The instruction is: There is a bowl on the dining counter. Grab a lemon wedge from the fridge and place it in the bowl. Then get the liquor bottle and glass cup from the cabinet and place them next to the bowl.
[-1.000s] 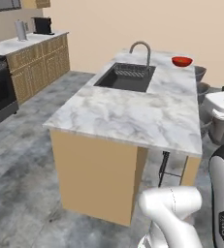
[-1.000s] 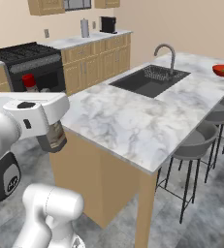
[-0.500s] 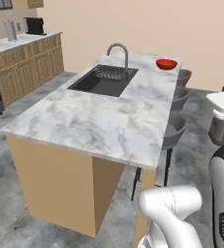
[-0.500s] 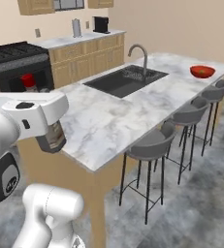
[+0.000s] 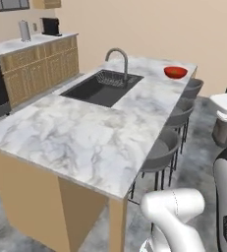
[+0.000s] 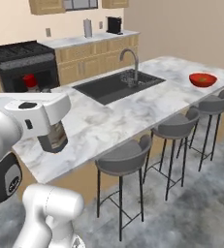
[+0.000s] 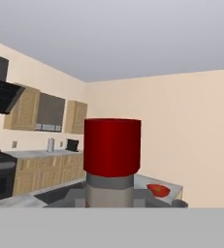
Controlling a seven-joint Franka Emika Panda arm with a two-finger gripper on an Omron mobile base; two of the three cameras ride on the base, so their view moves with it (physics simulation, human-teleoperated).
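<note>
surface (image 5: 80, 142): long, near end bare, stools (image 6: 128, 162) line right edge | bowl (image 6: 202, 79): far right corner | liquor bottle (image 7: 112, 160): red-capped, upright, clamped in gripper (image 6: 53, 138) | no legible writing

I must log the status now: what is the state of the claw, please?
Claw: closed on the liquor bottle, its red cap up in the hand view.
</note>
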